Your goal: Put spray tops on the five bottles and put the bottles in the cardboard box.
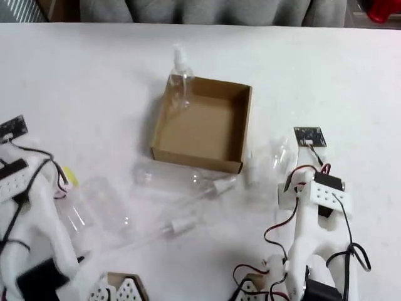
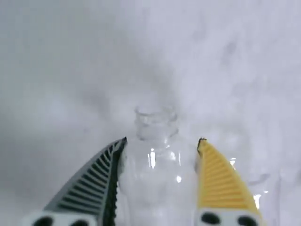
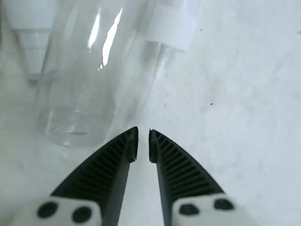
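Presently my left claw (image 2: 162, 141) grips the uncapped bottle (image 2: 153, 183) by its shoulders, neck free, low over the table (image 2: 56, 56) and well apart from the cardboard box (image 1: 195, 157). My right claw (image 3: 143, 135) is closed on nothing (a hair's gap only), just beside a seemingly loose spray top (image 3: 169, 26). Recommended: open the right wide, take that top by its collar, line its tube with the neck, and brace the left against twisting.

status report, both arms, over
Left pincer shut on uncapped bottle. Right pincer shut, empty, by a spray top. Loose bottles lie before cardboard box.
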Tool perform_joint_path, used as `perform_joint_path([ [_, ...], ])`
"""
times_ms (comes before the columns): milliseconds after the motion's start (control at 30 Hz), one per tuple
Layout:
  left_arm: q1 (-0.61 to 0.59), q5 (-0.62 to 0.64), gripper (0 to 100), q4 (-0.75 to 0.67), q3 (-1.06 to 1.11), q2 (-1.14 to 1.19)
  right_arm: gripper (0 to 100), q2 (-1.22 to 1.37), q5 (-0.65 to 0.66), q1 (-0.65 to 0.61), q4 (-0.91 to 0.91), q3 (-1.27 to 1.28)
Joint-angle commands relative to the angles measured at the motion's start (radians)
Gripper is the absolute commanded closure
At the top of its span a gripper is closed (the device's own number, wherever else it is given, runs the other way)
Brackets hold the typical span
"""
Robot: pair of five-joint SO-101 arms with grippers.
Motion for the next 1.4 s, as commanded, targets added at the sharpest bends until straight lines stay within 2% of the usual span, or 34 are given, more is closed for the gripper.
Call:
perform_joint_path([
  [0,0.018,-0.127,92,0.008,-0.16,0.124,98.1,-0.016,0.011,0.007,-0.01,-0.009],
  [367,0.015,-0.164,90,0.006,-0.405,0.38,98.1,-0.016,0.011,0.004,-0.01,-0.008],
  [600,0.012,-0.157,69,0.006,-0.512,0.526,98.1,-0.016,0.011,0.002,-0.01,-0.008],
  [700,0.01,-0.155,65,0.011,-0.532,0.553,98.1,-0.016,0.011,0.001,-0.01,-0.008],
  [900,0.01,-0.153,65,0.023,-0.526,0.498,98.1,-0.016,0.011,0.001,-0.012,-0.008],
  [1067,0.01,-0.153,65,0.126,-0.526,0.452,98.1,-0.016,0.011,0.001,-0.021,-0.006],
  [1200,-0.004,-0.092,65,0.183,-0.525,0.435,98.1,-0.016,0.011,-0.001,-0.045,0.008],
  [1367,-0.018,-0.075,65,0.206,-0.506,0.435,98.1,-0.016,0.011,-0.001,-0.047,0.008],
])
